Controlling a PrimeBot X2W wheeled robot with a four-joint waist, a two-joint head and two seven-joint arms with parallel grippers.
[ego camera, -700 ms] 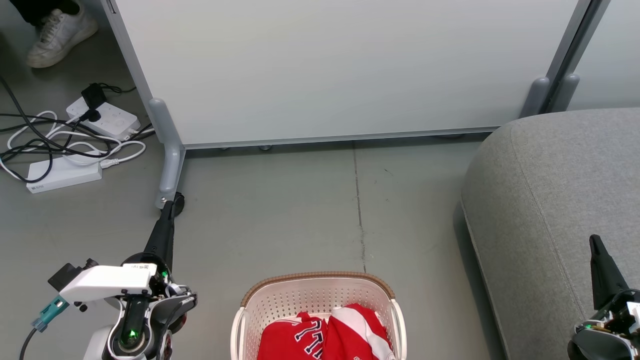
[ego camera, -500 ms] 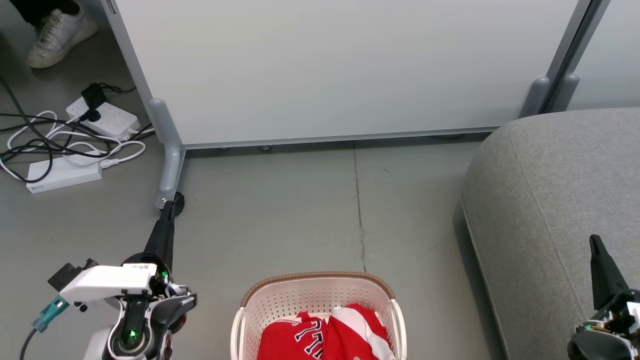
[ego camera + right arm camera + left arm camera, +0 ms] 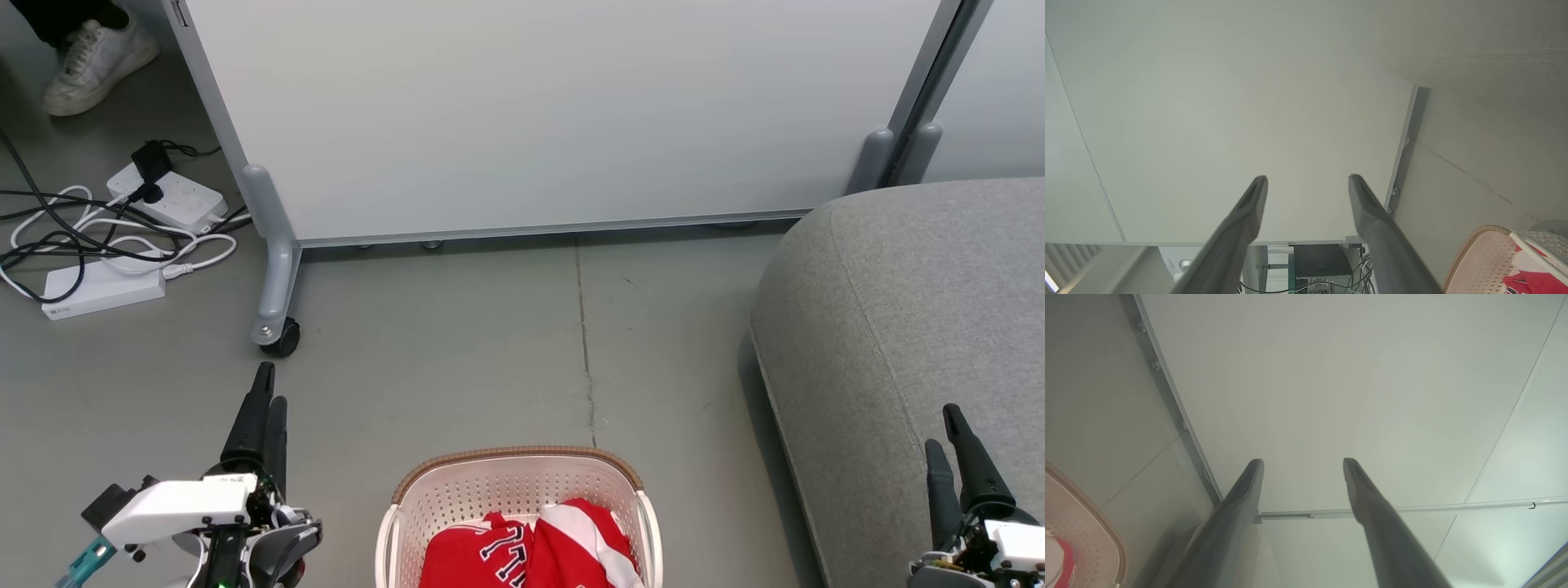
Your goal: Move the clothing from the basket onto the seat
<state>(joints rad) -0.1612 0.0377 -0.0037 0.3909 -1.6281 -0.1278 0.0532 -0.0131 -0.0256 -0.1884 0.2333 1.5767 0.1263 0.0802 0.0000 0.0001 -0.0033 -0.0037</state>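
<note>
Left claw (image 3: 1302, 462), right claw (image 3: 1307, 178) both released, empty. Clothing (image 3: 563, 547) in basket (image 3: 516, 452): black numerals partly hidden, unreadable.

I see the cream perforated basket (image 3: 457, 498) upright on the floor, brown-rimmed, with the red white-striped clothing (image 3: 571, 547) crumpled inside (black numerals show on one piece). The grey, round-cornered seat (image 3: 898, 327) sits to its right, not touching.

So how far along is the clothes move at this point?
Done: nothing; the visible part of the seat carries no garment. In hand: nothing; the left gripper and right gripper flank the basket with jaws open and empty. Left: all the red clothing, which lies in the basket.
</note>
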